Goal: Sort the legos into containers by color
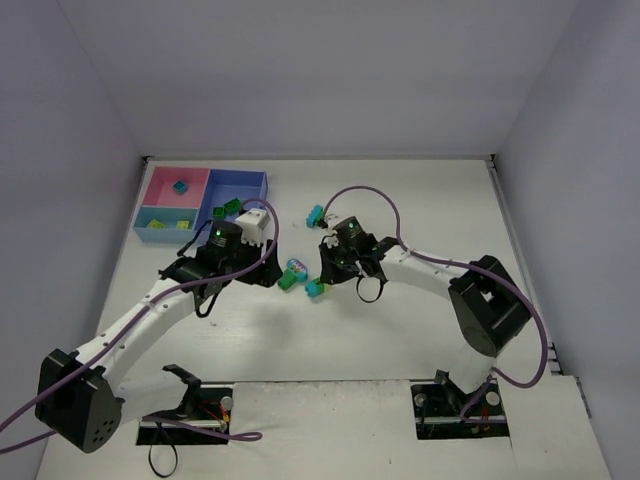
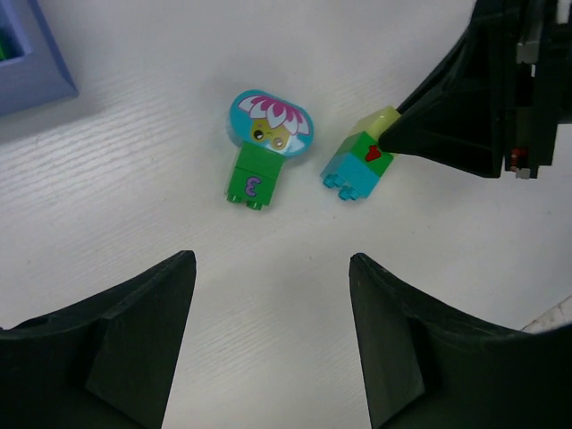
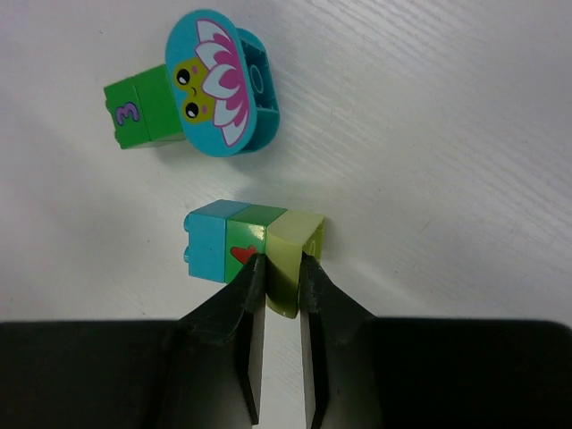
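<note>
right claw [image 3: 281, 302] pressed onto yellow-green end of three-brick stack [image 3: 241, 239] (teal, green, yellow-green). stack lies on worktop [image 3: 429, 134], centre field. left claw [image 2: 273, 335] spread, hovering over worktop, near stack, gripping nothing. teal lily piece [image 2: 268, 121] joined to green brick, just beside stack, not touching. lone teal brick [image 1: 315, 213] farther back. pink tray [image 1: 160, 190] holds teal brick. light-blue tray [image 1: 152, 218] holds yellow-green. medium-blue tray [image 1: 248, 185] holds dark green.
</note>
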### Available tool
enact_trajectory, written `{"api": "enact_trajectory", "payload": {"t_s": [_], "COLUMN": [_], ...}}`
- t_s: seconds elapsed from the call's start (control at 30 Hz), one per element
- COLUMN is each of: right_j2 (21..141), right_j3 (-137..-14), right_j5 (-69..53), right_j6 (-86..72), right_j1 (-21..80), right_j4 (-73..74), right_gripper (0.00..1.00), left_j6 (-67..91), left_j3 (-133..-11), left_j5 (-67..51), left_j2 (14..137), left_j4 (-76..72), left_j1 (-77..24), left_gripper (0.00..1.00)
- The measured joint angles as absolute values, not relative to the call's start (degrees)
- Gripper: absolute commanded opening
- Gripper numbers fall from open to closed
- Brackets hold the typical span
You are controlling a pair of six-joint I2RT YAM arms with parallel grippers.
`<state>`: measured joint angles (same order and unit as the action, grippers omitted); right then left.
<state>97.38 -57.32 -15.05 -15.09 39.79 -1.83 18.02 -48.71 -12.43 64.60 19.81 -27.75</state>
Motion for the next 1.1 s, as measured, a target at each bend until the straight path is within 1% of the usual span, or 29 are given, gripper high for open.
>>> {"api": "enact_trajectory", "payload": {"t_s": [0.23, 0.4, 0.6, 0.8, 0.93, 1.1], "right_j2": [94.54, 91.24, 88.23, 86.87, 86.52, 85.93], "right_j3": [-61.60, -64.31, -64.97, -64.99, -64.99, -64.99], "right_j5": [-16.86, -18.59, -21.67, -22.98, -23.33, -23.51], "right_j6": [-15.64, -15.68, -16.03, -16.53, -16.80, -17.08], "right_j1": [39.79, 39.79, 39.79, 39.79, 39.77, 39.29], "right_j4": [1.06, 4.12, 6.35, 8.08, 8.47, 8.56], "right_gripper": [0.00, 0.00, 0.00, 0.00, 0.00, 0.00], "left_j6": [10.00, 4.54, 0.97, -0.05, -0.97, -2.00], "left_j3": [-48.75, -49.50, -52.23, -53.58, -53.74, -53.74], "left_j5": [-19.97, -25.78, -29.87, -31.07, -30.89, -29.71], "left_j2": [66.74, 70.59, 71.26, 71.92, 73.54, 75.00], "left_j4": [15.20, 15.11, 14.83, 12.60, 12.56, 12.62], "left_j1": [-29.63, -29.95, -29.95, -31.29, -33.32, -34.52], "left_gripper": [0.63, 0.63, 0.63, 0.62, 0.58, 0.57]}}
